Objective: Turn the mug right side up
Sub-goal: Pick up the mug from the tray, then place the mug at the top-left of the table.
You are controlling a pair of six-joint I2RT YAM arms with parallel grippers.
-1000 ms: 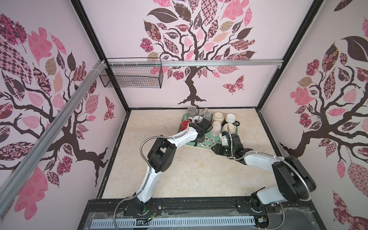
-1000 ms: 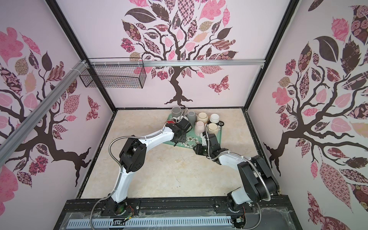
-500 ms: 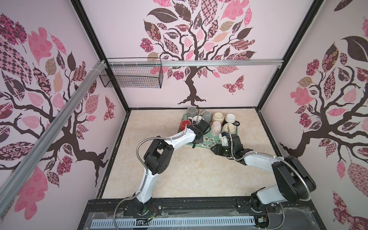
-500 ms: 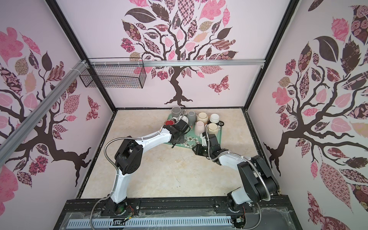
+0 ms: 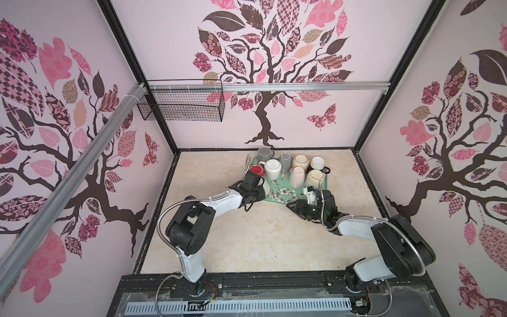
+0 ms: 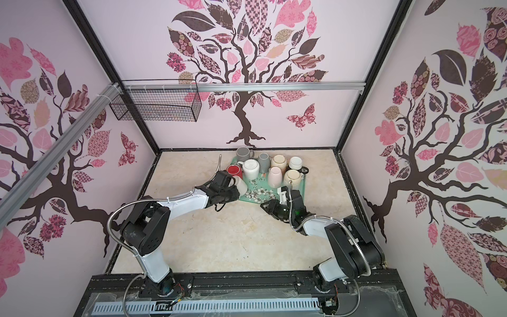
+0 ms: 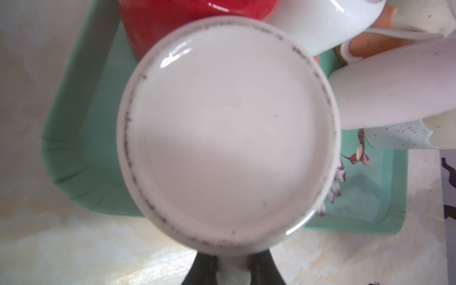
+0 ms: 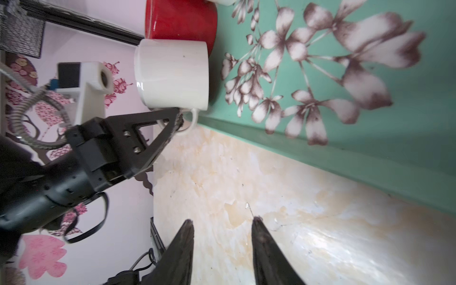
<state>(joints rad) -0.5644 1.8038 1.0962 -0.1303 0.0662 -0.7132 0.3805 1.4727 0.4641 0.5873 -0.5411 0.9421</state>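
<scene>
I had the grasp step in hand. The left gripper [image 8: 177, 118] was closed almost fully on the handle [image 8: 190, 121] of the mug [image 7: 227, 133], with a finger on either side of the loop. The mug's body sat just beyond the fingertips, base up toward the wrist camera and mouth down at a corner of the tray [image 8: 370, 160]. I could not tell whether the mouth rested on the tray floor or hung just off it. A red mug [image 8: 180, 19] stood just past the mug on the side away from the gripper, nearly touching it by my judgement. A pale mug [image 7: 394, 86] lay close along one flank.

The right gripper [image 8: 222, 222] was partly open and empty, low over the desk [image 8: 246, 185]. The tray's rim lay ahead of its fingertips, and the mug was well off to one side.

The turn itself was not yet done. I judged the next move to be a straight lift clear of the tray wall and the red mug. After that, a draw over the tray toward the right gripper, then a slow half roll of the wrist to bring the mouth up. With only the handle pinched, I reckoned the heavy body could swing in the grip, so the roll wanted care.
</scene>
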